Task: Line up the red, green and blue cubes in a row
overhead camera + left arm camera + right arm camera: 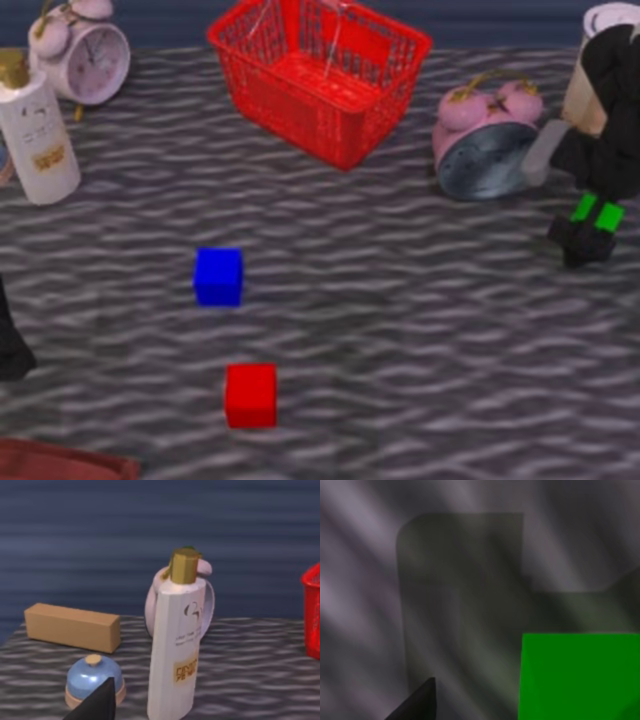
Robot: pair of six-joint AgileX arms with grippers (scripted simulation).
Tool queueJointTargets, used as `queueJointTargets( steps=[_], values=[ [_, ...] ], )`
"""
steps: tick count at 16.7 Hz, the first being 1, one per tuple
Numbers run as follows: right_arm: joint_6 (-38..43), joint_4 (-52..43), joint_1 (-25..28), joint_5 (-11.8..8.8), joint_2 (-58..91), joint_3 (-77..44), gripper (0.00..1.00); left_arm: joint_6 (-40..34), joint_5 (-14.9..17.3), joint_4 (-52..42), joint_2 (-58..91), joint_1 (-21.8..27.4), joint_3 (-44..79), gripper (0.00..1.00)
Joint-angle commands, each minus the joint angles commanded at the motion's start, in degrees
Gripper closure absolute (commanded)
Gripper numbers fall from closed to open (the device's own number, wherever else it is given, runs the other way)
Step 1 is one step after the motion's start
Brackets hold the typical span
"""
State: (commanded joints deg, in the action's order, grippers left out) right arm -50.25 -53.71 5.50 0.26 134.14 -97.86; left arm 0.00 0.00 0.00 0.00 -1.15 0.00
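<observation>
- The green cube (597, 212) was not yet gripped by the open right claw (590, 228) at the bench's (420, 330) right.
- The blue cube (218, 276) and red cube (250, 395) were left apart, left of centre.
- The left claw's state could not be told.

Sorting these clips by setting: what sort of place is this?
Likely a rendered tabletop test scene, not a real room: a grey patterned table strewn with unrelated props, a red wire basket, pink alarm clocks and a lotion bottle.
</observation>
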Motion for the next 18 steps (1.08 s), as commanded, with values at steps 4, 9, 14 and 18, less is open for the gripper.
queueJointTargets(
  steps=[4, 9, 14, 18],
  values=[
    [0.0, 0.0, 0.0, 0.0, 0.0, 0.0, 0.30, 0.0, 0.0, 0.0, 0.0, 0.0, 0.0, 0.00],
    [0.0, 0.0, 0.0, 0.0, 0.0, 0.0, 0.68, 0.0, 0.0, 0.0, 0.0, 0.0, 0.0, 0.00],
    [0.0, 0.0, 0.0, 0.0, 0.0, 0.0, 1.00, 0.0, 0.0, 0.0, 0.0, 0.0, 0.0, 0.00],
    [0.0, 0.0, 0.0, 0.0, 0.0, 0.0, 1.00, 0.0, 0.0, 0.0, 0.0, 0.0, 0.0, 0.00]
  ],
)
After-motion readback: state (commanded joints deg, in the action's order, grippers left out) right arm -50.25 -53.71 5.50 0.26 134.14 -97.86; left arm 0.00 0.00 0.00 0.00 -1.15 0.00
